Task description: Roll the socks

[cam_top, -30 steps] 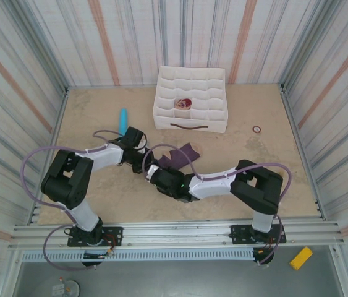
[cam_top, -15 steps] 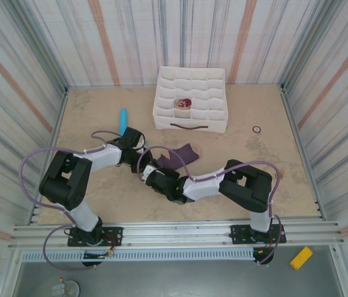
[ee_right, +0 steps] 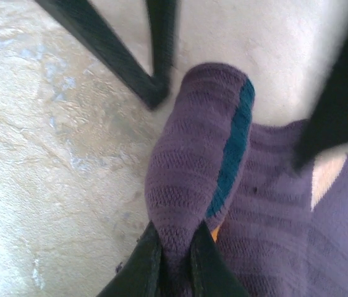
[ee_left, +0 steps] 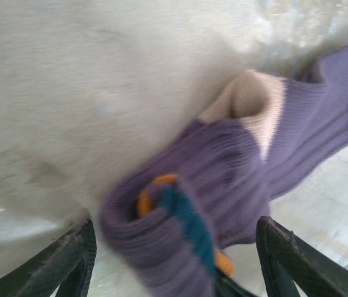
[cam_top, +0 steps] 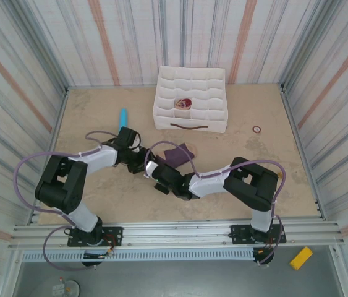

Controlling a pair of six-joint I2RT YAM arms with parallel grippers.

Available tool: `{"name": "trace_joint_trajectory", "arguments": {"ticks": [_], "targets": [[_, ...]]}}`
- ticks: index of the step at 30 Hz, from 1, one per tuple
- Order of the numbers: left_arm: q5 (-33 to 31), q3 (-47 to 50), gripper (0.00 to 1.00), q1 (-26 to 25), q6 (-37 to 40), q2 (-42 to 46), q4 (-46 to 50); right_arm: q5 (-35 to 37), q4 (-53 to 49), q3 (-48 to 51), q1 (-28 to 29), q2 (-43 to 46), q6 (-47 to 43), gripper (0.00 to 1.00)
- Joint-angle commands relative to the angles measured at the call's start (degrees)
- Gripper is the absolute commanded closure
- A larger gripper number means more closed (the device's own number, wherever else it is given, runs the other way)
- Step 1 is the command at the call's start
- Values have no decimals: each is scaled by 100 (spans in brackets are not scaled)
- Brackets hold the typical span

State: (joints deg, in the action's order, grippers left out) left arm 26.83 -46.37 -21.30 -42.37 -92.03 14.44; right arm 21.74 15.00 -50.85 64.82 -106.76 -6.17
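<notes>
Top external view: both arms reach to the middle of the table point(cam_top: 272, 124), where the left gripper point(cam_top: 138, 159) and the right gripper point(cam_top: 153, 170) meet at the near-left end of the purple sock point(cam_top: 178, 153). The sock's long axis runs from that end up and to the right, toward the white divided box point(cam_top: 190, 127). Left wrist view: the left gripper point(ee_left: 174, 260) stands wide open, its 2 fingers point(ee_left: 68, 260) well apart on either side of the sock's rolled end point(ee_left: 161, 229) and gripping nothing. The unrolled length trails off to the upper right, with a beige patch point(ee_left: 254, 102) showing at the fold; whether that is a band of this sock or the second sock tucked inside cannot be told. Right wrist view: the right gripper point(ee_right: 170, 263) is pinched tight on the rolled end point(ee_right: 192, 161), its 2 fingers point(ee_right: 140, 263) nearly together with purple fabric squeezed between them. The flat remainder lies to the right and beyond. Judging from this, the right arm alone has the roll, so the roll should advance along that up-right axis.
</notes>
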Motion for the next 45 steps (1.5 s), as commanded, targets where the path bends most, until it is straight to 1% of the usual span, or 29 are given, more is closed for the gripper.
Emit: {"name": "trace_joint_trajectory", "arguments": {"ticks": [1, 8, 10, 12, 15, 19, 21, 25, 28, 31, 36, 41, 45], "targets": [[202, 383, 29, 293, 261, 286, 505, -151, -1123, 408, -356, -305, 682, 100], [612, 796, 30, 840, 212, 244, 72, -328, -1140, 427, -380, -277, 707, 100], [752, 946, 30, 923, 128, 326, -143, -592, -1165, 444, -444, -234, 741, 100], [789, 1030, 30, 960, 80, 435, -257, -1021, -1193, 468, -584, -167, 837, 100], [783, 1107, 31, 961, 37, 655, -300, -1934, -1288, 489, -972, -74, 1094, 100], [758, 1212, 31, 955, -67, 934, -405, -3647, -1317, 543, -1747, 24, 1498, 100], [745, 1236, 31, 952, -111, 1036, -448, -4386, -1230, 567, -2094, -29, 1760, 100], [739, 1215, 31, 905, -175, 1099, -486, -5612, -866, 700, -2737, -299, 2259, 100], [695, 1130, 32, 789, -222, 1063, -501, -6240, -734, 640, -2998, -560, 2551, 100], [576, 1046, 32, 595, -335, 1014, -634, -6301, -726, 636, -3115, -639, 2801, 100], [314, 868, 32, 243, -536, 833, -952, -6735, -727, 541, -3563, -947, 3592, 100], [-65, 710, 35, -174, -759, 649, -1432, -6656, -736, 591, -3856, -1156, 4380, 100], [-181, 556, 37, -478, -976, 338, -1843, -6484, -1027, 506, -3905, -1233, 4625, 100]]}}
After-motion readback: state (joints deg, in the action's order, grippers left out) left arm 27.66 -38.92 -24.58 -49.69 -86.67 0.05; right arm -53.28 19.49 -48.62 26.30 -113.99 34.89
